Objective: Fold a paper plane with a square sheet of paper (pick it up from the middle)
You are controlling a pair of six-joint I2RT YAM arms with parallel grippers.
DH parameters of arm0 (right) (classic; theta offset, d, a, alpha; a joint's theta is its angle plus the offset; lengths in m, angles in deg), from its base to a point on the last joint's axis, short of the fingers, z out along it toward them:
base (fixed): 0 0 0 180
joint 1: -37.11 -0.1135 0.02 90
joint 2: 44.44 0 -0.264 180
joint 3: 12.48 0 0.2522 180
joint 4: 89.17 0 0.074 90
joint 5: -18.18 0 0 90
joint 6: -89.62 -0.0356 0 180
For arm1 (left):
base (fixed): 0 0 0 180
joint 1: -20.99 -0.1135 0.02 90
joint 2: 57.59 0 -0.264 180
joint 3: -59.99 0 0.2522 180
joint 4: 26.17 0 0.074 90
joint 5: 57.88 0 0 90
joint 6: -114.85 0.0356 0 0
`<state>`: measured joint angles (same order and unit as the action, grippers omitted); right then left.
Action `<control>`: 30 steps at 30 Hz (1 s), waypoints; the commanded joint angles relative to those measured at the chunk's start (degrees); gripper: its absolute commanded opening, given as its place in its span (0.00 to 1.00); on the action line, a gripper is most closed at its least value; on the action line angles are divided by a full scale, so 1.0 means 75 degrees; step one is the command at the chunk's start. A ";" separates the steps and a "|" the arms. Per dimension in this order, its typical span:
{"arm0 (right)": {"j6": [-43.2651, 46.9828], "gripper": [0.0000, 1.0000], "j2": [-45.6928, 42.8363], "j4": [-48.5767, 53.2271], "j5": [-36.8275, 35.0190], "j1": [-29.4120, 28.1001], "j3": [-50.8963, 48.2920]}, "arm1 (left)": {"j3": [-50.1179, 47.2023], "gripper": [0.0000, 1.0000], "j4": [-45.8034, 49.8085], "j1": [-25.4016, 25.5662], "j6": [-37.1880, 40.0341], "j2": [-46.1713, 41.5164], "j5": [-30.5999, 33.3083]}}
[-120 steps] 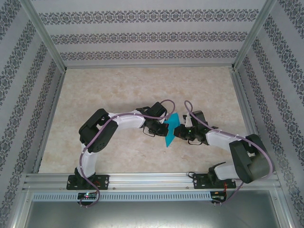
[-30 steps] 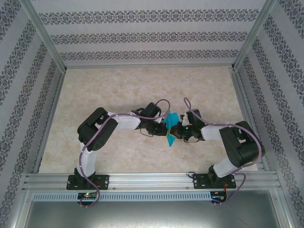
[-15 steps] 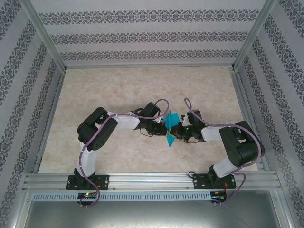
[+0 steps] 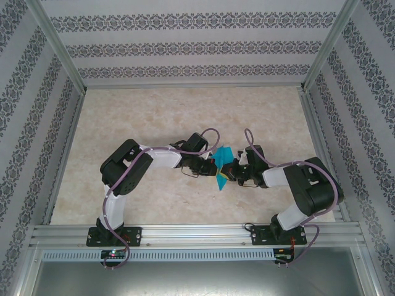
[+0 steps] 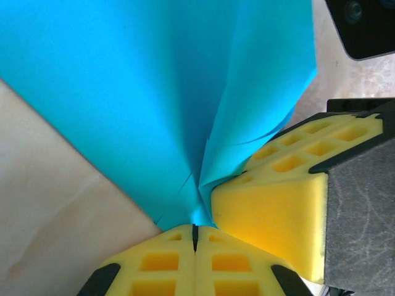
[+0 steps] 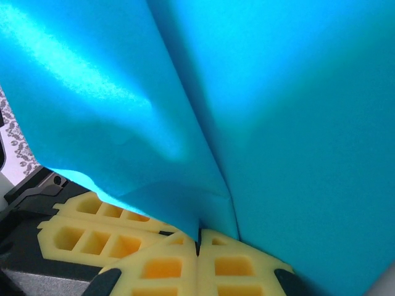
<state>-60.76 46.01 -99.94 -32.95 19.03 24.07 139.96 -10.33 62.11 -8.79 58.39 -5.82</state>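
In the overhead view, just right of the frame's centre, the left gripper (image 4: 208, 165) has its jaws pressed together on the square sheet of paper (image 4: 220, 180). The sheet is held between the two wrists over the table (image 4: 154, 111), near the middle of the picture. Whether its lower corner touches the surface I cannot tell. In the left wrist view the yellow pads (image 5: 176, 277) meet at the bottom edge with the turquoise sheet pinched in their seam. From there the paper fans upward into two leaves around a soft valley. Just right of centre in the overhead view, the right gripper (image 4: 234, 172) is likewise clamped on the sheet, right beside the left one, so both pinches sit at nearly one spot.

The sheet looks feather-light, limp and slightly glossy. It will likely bow rather than hold a shape, may slip from the foam if pulled sideways, and will crease or tear easily. I judge the best hold to be a shallow pinch near the fold line, with the two grips spread along it to keep the sheet taut.
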 commanded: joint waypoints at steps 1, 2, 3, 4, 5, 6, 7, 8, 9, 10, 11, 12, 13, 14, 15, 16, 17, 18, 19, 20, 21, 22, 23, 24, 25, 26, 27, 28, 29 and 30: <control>-0.0213 0.01 0.0198 -0.0446 0.0079 0.0054 -0.0160 | -0.0210 0.00 -0.0003 -0.0172 -0.0117 0.0094 0.0344; -0.0216 0.01 0.0279 -0.0463 0.0079 0.0053 -0.0167 | -0.0207 0.00 -0.0042 -0.0165 -0.0157 0.0089 0.0332; -0.0205 0.01 0.0350 -0.0477 0.0079 0.0056 -0.0177 | -0.0204 0.00 -0.0075 -0.0163 -0.0177 0.0086 0.0313; -0.0196 0.01 0.0429 -0.0512 0.0067 0.0044 -0.0201 | -0.0195 0.00 -0.0141 -0.0163 -0.0218 0.0079 0.0277; -0.0177 0.02 0.0496 -0.0534 0.0050 0.0037 -0.0214 | -0.0216 0.00 -0.0188 -0.0169 -0.0261 0.0063 0.0259; -0.0166 0.02 0.0551 -0.0555 0.0043 0.0040 -0.0225 | -0.0233 0.00 -0.0244 -0.0163 -0.0301 0.0033 0.0242; -0.0138 0.02 0.0610 -0.0561 0.0054 0.0039 -0.0237 | -0.0257 0.00 -0.0298 -0.0175 -0.0358 0.0011 0.0221; -0.0103 0.02 0.0647 -0.0545 0.0046 0.0034 -0.0237 | -0.0281 0.00 -0.0385 -0.0188 -0.0425 -0.0015 0.0191; -0.0032 0.02 0.0669 -0.0489 0.0023 0.0027 -0.0237 | -0.0300 0.00 -0.0436 -0.0198 -0.0474 -0.0030 0.0172; 0.0073 0.02 0.0673 -0.0376 -0.0013 0.0030 -0.0237 | -0.0318 0.00 -0.0468 -0.0207 -0.0503 -0.0053 0.0165; 0.0198 0.02 0.0683 -0.0242 -0.0059 0.0031 -0.0227 | -0.0309 0.00 -0.0461 -0.0211 -0.0502 -0.0064 0.0182; 0.0328 0.02 0.0684 -0.0087 -0.0088 0.0023 -0.0209 | -0.0290 0.00 -0.0454 -0.0210 -0.0508 -0.0080 0.0179; 0.0495 0.02 0.0680 0.0133 -0.0136 0.0024 -0.0180 | -0.0300 0.00 -0.0475 -0.0210 -0.0538 -0.0120 0.0177; 0.0624 0.02 0.0688 0.0273 -0.0163 0.0032 -0.0179 | -0.0303 0.00 -0.0478 -0.0212 -0.0543 -0.0163 0.0181; 0.0744 0.03 0.0689 0.0400 -0.0202 0.0021 -0.0168 | -0.0317 0.00 -0.0471 -0.0210 -0.0564 -0.0203 0.0199; 0.0885 0.03 0.0701 0.0599 -0.0263 0.0020 -0.0145 | -0.0321 0.00 -0.0471 -0.0215 -0.0586 -0.0261 0.0215; 0.1004 0.03 0.0718 0.0726 -0.0312 0.0017 -0.0138 | -0.0332 0.00 -0.0480 -0.0223 -0.0608 -0.0314 0.0228; 0.1089 0.03 0.0734 0.0809 -0.0352 0.0019 -0.0133 | -0.0327 0.00 -0.0486 -0.0232 -0.0617 -0.0363 0.0238; 0.1186 0.03 0.0737 0.0924 -0.0406 0.0010 -0.0127 | -0.0321 0.00 -0.0479 -0.0243 -0.0633 -0.0414 0.0241; 0.1290 0.04 0.0744 0.1038 -0.0483 0.0006 -0.0120 | -0.0311 0.00 -0.0473 -0.0252 -0.0647 -0.0462 0.0258; 0.1343 0.04 0.0748 0.1122 -0.0534 -0.0005 -0.0117 | -0.0298 0.00 -0.0457 -0.0257 -0.0651 -0.0508 0.0274; 0.1431 0.04 0.0748 0.1199 -0.0568 -0.0003 -0.0100 | -0.0285 0.00 -0.0454 -0.0267 -0.0665 -0.0539 0.0288; 0.1489 0.04 0.0766 0.1259 -0.0598 -0.0009 -0.0095 | -0.0268 0.00 -0.0450 -0.0279 -0.0686 -0.0564 0.0288; 0.1534 0.04 0.0770 0.1300 -0.0629 -0.0006 -0.0088 | -0.0262 0.00 -0.0459 -0.0280 -0.0703 -0.0596 0.0288; 0.1562 0.04 0.0798 0.1304 -0.0636 -0.0004 -0.0095 | -0.0261 0.00 -0.0504 -0.0289 -0.0754 -0.0624 0.0277; 0.1570 0.04 0.0812 0.1285 -0.0645 -0.0003 -0.0097 | -0.0252 0.01 -0.0538 -0.0303 -0.0794 -0.0666 0.0265; 0.1571 0.04 0.0849 0.1263 -0.0636 -0.0003 -0.0101 | -0.0217 0.03 -0.0534 -0.0303 -0.0809 -0.0690 0.0265; 0.1570 0.04 0.0894 0.1247 -0.0636 -0.0003 -0.0098 | -0.0205 0.05 -0.0528 -0.0303 -0.0820 -0.0728 0.0260; 0.1570 0.04 0.0917 0.1190 -0.0626 -0.0014 -0.0097 | -0.0192 0.08 -0.0546 -0.0303 -0.0859 -0.0771 0.0265; 0.1580 0.04 0.0933 0.1192 -0.0630 -0.0024 -0.0092 | -0.0172 0.10 -0.0526 -0.0303 -0.0869 -0.0799 0.0276</control>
<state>-51.79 49.07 -100.32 -30.94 19.35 25.53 138.11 -13.14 60.50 -14.15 54.76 -4.42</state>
